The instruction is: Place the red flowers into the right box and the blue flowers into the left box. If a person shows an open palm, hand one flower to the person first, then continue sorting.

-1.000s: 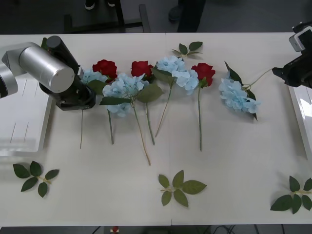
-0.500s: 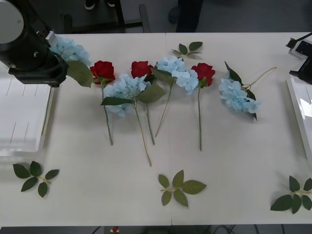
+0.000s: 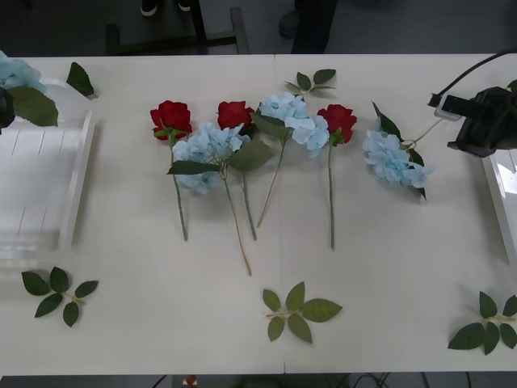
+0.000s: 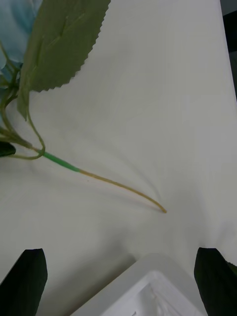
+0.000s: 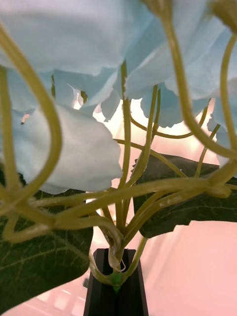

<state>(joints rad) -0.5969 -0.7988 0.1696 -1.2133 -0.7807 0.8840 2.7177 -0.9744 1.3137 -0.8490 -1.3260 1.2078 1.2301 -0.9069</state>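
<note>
Three red flowers (image 3: 172,115), (image 3: 235,113), (image 3: 338,120) lie in a row at mid-table, mixed with blue flowers (image 3: 208,145), (image 3: 295,117). Farther right lies another blue flower (image 3: 392,158). My left gripper (image 5: 116,284) is shut on the stem of a blue flower (image 3: 12,74), held at the far left over the back of the left box (image 3: 77,186). My right gripper (image 4: 121,252) is open and holds nothing. It hovers by the corner of the right box (image 4: 148,286), just short of the tip of the rightmost blue flower's stem (image 4: 118,185).
Loose green leaf sprigs lie at the front left (image 3: 56,293), front middle (image 3: 297,311), front right (image 3: 487,327) and back middle (image 3: 311,81). A single leaf (image 3: 79,79) sits near the left box. The right box (image 3: 501,194) runs along the table's right edge.
My left arm lifted the blue flower out of the row and carried it left and back, over the left box. My right arm came in from the right edge toward the rightmost flower's stem.
</note>
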